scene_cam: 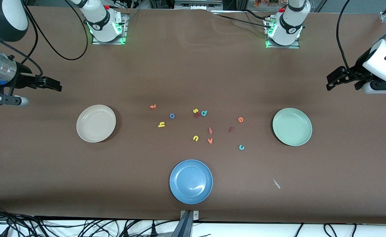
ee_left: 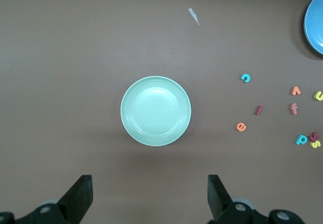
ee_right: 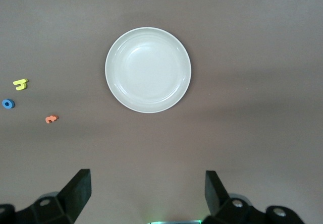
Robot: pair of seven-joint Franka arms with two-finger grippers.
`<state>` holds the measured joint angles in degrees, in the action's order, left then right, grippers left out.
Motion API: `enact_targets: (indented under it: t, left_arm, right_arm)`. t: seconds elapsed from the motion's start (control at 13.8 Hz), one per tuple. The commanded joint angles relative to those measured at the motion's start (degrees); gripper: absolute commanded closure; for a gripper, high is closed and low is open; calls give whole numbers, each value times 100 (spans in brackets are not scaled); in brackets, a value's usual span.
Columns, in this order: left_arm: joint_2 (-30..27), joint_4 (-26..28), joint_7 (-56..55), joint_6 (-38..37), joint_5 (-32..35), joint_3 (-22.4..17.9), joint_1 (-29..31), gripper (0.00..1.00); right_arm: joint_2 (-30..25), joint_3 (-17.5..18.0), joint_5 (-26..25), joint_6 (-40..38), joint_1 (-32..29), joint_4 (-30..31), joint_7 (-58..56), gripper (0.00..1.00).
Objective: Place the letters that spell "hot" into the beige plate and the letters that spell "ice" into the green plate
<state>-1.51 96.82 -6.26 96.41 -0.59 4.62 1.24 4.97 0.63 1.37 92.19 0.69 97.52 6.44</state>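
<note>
The left gripper (scene_cam: 331, 83) hung up in the air at the left arm's end of the table, with its two black fingers (ee_left: 78, 196) spread wide apart and nothing between them. The arm was held high and waited there. The right gripper (scene_cam: 56, 86) did the same at the right arm's end, fingers (ee_right: 75, 193) wide apart and empty.

Under the left gripper's camera lay the green plate (scene_cam: 306, 126), round, pale and shallow, with nothing in it. The beige plate (scene_cam: 81, 123) sat at the right arm's end, creamy and just as bare.

The small foam letters were scattered on the brown table (scene_cam: 193, 65) between the two plates. The orange "t" (scene_cam: 152, 106), the blue ring "o" (scene_cam: 172, 116) and the yellow "h" (scene_cam: 161, 124) lay closest to the beige plate, each apart from the others. The orange "e" (scene_cam: 240, 119), the dark red "i" (scene_cam: 231, 129) and the teal "c" (scene_cam: 241, 147) lay closer to the green plate, also apart.

In the middle were a teal "d" (scene_cam: 204, 113), a yellow "s" (scene_cam: 195, 111) touching a dark red letter (scene_cam: 197, 115), a yellow "u" (scene_cam: 195, 138), a pinkish "f" (scene_cam: 210, 130) and an orange "v" (scene_cam: 210, 141).

A blue plate (scene_cam: 176, 194) sat nearer the front camera than the letters. There was lots of bare table around both plates.
</note>
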Motion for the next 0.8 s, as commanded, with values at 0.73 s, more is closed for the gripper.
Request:
enact_targets:
  t: [0.73]
  left_arm:
    - [81, -172, -33, -175, -143, -23, 17, 0]
  right_arm:
    - [162, 472, 795, 1255, 1003, 1171, 1270, 0]
